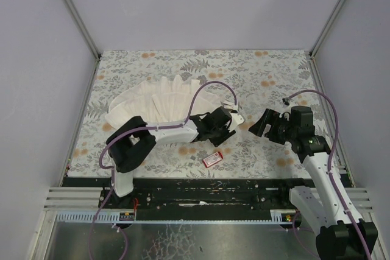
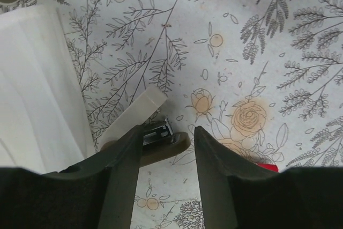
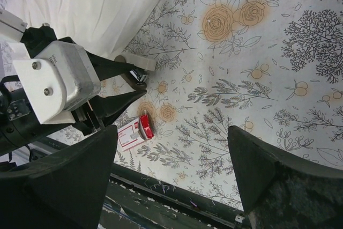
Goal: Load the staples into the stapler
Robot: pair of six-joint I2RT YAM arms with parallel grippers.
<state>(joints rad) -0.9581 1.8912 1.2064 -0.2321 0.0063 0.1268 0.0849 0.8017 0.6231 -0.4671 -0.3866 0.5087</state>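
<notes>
Left hand (image 2: 168, 132) open, low over the floral tabletop (image 1: 274, 71) - fingers (image 2: 123, 170) straddle the small dark-metal stapler (image 2: 156, 134), which sits against one finger. Beige bar is part of the opened stapler, right of the white pleated cloth (image 1: 161, 105). Red staple box (image 1: 212, 159) lies nearer, by the tabletop's near edge; staple strip itself not discernible. Right hand (image 3: 171, 130) wide open, holding nothing - off to the right.

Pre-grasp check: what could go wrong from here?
Small silvery metal stapler sits close to one finger of the open left end effector; closing may shove it sideways. Pale beige bar is part of it and may get caught. Red box with white label lies near the left arm; right end effector could clash reaching it.
</notes>
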